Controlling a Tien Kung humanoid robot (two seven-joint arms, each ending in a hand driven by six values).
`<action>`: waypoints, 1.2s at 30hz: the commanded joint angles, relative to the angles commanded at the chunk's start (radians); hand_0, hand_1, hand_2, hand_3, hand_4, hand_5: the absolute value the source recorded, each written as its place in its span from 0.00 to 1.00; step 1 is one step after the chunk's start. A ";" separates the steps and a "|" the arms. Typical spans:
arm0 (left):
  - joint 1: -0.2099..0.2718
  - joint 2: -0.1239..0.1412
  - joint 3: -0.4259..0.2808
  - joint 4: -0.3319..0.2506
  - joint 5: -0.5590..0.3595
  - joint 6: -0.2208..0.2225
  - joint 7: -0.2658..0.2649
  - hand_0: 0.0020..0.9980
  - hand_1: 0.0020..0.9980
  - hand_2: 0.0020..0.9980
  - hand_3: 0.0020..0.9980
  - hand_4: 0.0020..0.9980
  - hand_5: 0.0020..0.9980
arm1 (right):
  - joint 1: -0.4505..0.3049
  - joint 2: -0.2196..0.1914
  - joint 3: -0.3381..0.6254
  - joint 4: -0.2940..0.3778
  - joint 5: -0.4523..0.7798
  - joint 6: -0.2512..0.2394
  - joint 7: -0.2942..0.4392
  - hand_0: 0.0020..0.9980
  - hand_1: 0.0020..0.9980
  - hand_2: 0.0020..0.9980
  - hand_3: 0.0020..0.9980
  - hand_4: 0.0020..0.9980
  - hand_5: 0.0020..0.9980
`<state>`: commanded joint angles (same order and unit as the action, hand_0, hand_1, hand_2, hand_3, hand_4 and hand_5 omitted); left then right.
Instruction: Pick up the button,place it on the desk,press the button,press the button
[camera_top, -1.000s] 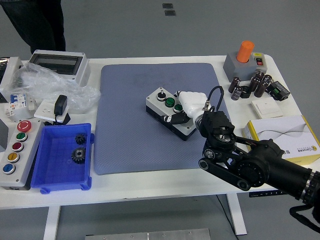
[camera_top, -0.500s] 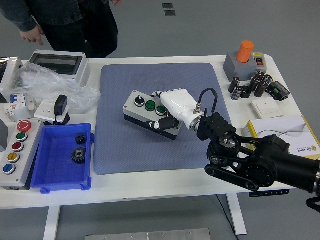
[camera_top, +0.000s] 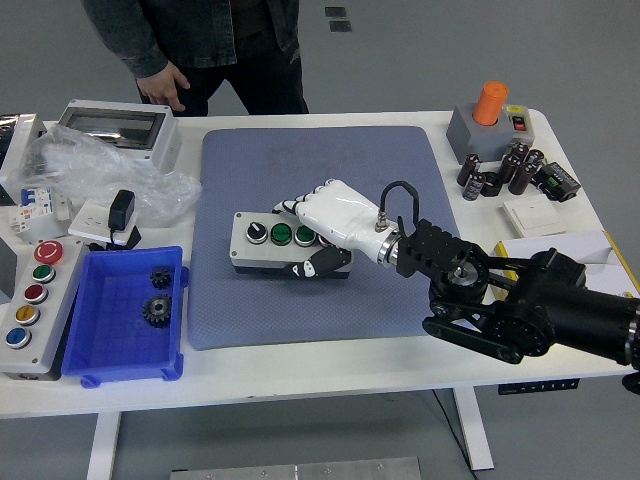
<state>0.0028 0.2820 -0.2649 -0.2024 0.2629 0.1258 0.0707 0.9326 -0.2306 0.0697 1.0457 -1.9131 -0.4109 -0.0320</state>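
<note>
Right hand clamped on the three-button box, mid-mat.

Along the table's (camera_top: 300, 375) left edge sits a five-button panel (camera_top: 30, 305), then a blue bin (camera_top: 95, 345) with two gears (camera_top: 157, 300) by the near edge, with a plastic bag (camera_top: 95, 170) and grey enclosure (camera_top: 115, 130) toward the far-left corner. On the blue mat (camera_top: 330, 170) the button box (camera_top: 268, 248) lies left of centre, the right hand (camera_top: 325, 225) wrapped over its right end, thumb against the front face. The mat's far half and near strip are bare. Capacitors (camera_top: 500, 170) and an orange-knobbed unit (camera_top: 490, 120) crowd the far-right corner. A person's hand (camera_top: 165, 90) hangs beyond the far edge.
</note>
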 joint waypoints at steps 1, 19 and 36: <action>0.000 0.000 0.000 0.000 0.000 0.000 0.000 0.61 0.62 0.60 0.61 0.59 0.38 | 0.001 0.000 -0.003 -0.005 0.001 0.000 0.004 0.32 0.49 0.37 0.32 0.60 0.00; -0.008 0.001 -0.001 -0.001 0.005 0.000 -0.001 0.61 0.62 0.60 0.61 0.59 0.39 | 0.021 0.009 -0.034 -0.083 0.010 0.040 0.020 0.37 0.54 0.39 0.34 0.57 0.00; -0.006 0.000 0.000 -0.001 0.003 0.000 -0.001 0.61 0.62 0.60 0.62 0.58 0.38 | 0.019 0.004 0.000 -0.071 0.015 0.095 0.012 0.51 0.63 0.67 0.65 0.64 0.10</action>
<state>-0.0033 0.2817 -0.2646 -0.2031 0.2658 0.1258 0.0697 0.9518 -0.2270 0.0696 0.9749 -1.8985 -0.3156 -0.0202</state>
